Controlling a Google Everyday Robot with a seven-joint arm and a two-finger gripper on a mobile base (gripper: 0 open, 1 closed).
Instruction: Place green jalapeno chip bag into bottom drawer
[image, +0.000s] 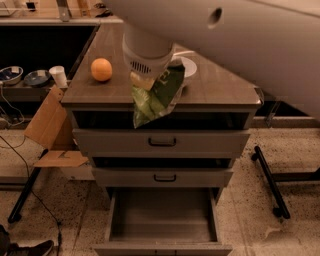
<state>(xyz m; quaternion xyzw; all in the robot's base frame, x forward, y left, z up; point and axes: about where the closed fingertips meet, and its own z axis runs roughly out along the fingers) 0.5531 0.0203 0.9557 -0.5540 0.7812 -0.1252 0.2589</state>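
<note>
The green jalapeno chip bag (156, 95) hangs from my gripper (145, 79), which is shut on its upper end. The bag is lifted off the cabinet top and its lower tip hangs over the front edge, in front of the top drawer gap. The white arm fills the upper right of the view and hides most of the gripper. The bottom drawer (162, 217) is pulled open below, with a plain grey inside and nothing in it.
An orange fruit (101, 69) sits on the cabinet top (220, 85) at left. A white bowl (186, 65) is partly hidden behind the arm. Two shut drawers with dark handles (162, 142) are above the open one. A cardboard box (47, 125) and cables lie at left.
</note>
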